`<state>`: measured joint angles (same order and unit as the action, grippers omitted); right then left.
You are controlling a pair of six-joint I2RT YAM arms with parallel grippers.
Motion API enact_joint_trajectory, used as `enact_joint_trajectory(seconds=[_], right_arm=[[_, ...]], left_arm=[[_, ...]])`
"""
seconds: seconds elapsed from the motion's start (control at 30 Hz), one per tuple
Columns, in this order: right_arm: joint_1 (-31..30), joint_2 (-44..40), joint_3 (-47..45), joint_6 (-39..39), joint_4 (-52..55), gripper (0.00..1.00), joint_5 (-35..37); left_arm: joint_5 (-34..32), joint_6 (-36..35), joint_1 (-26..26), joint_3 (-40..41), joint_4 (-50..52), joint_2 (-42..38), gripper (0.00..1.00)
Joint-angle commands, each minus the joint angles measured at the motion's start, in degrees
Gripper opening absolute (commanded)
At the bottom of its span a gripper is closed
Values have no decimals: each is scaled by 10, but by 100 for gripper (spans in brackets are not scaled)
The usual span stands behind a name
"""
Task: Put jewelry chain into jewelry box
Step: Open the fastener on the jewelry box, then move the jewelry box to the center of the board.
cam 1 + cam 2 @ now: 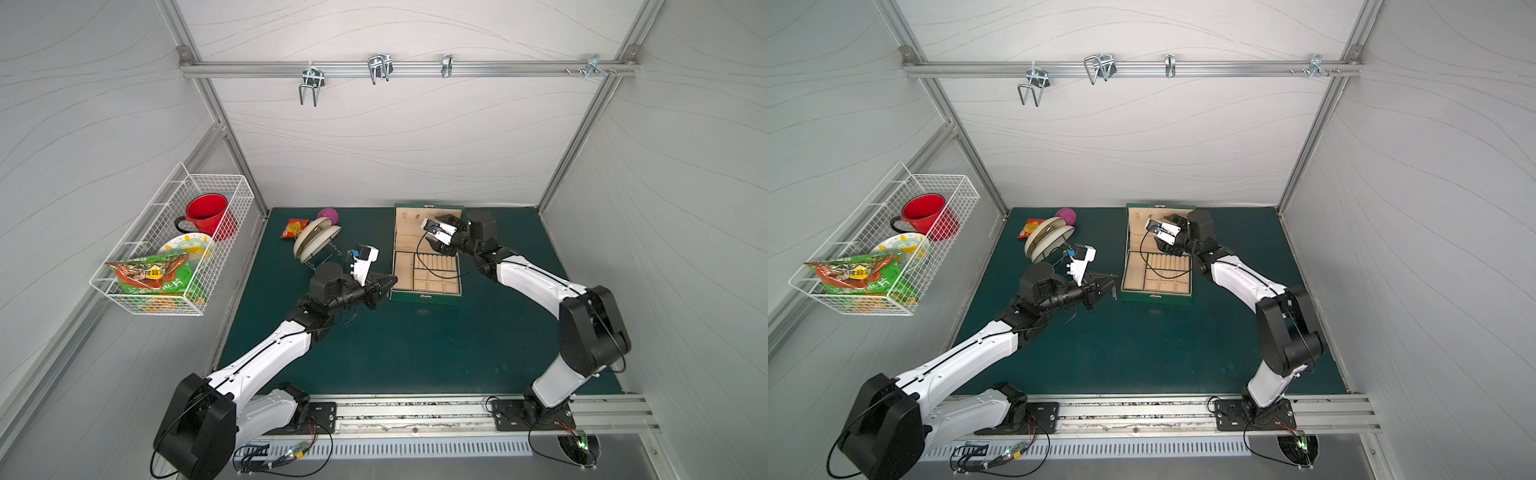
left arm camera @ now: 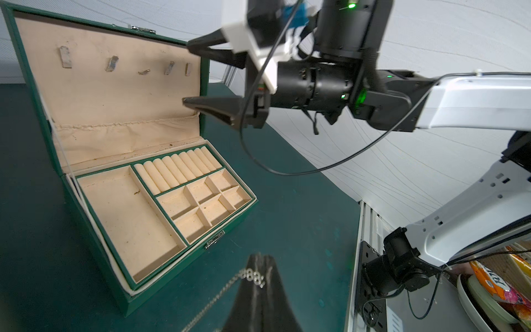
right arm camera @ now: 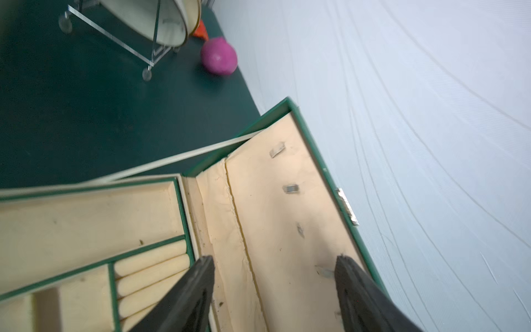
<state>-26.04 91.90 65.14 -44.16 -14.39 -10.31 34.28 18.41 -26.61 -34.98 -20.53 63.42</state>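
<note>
Green felt-coloured table (image 1: 415, 353), and right at the back of it sits the jewelry box (image 1: 426, 297), lid standing up, beige lining facing the arms! Look at the left gripper (image 2: 260, 257): fingertips pinched tight together on the jewelry chain (image 2: 224, 291), a cluster of small silver rings caught at the tips and the fine links trailing down and away from them. In both top views that gripper (image 1: 1111, 279) hangs just beside the box's near left corner, outside it, so the chain is not in any compartment. Over on the other side, the right gripper (image 3: 274, 258) is above the hinge end of the box, jaws spread wide, nothing between them, its fingers (image 2: 201, 105) in front of the lid lining. A pink ball (image 3: 219, 56) rests by the back wall, well apart from the box.
</note>
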Motion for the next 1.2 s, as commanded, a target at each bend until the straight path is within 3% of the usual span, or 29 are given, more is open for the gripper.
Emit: enact_joint_trajectory(seconds=[0.0, 0.17, 0.3, 0.37, 0.67, 0.93, 1.07, 1.17], right_arm=[[26, -42, -34, 220, -26, 72, 47], [78, -36, -18, 457, 48, 73, 114], [96, -25, -46, 565, 34, 73, 160], [106, -2, -37, 596, 45, 72, 146], [104, 73, 10, 622, 57, 65, 99], [95, 126, 59, 617, 56, 58, 122], [84, 153, 88, 609, 60, 47, 137], [75, 162, 95, 605, 61, 32, 156]], left_arm=[[4, 6, 3, -7, -34, -8, 0], [6, 13, 3, -5, -55, -10, 0], [5, 14, 3, -5, -54, -10, 0], [5, 15, 3, -6, -54, -8, 0], [3, 14, 3, -8, -48, -8, 0], [5, 16, 3, -9, -49, -5, 0], [5, 15, 4, -9, -48, -6, 0], [4, 15, 3, -9, -47, -7, 0]])
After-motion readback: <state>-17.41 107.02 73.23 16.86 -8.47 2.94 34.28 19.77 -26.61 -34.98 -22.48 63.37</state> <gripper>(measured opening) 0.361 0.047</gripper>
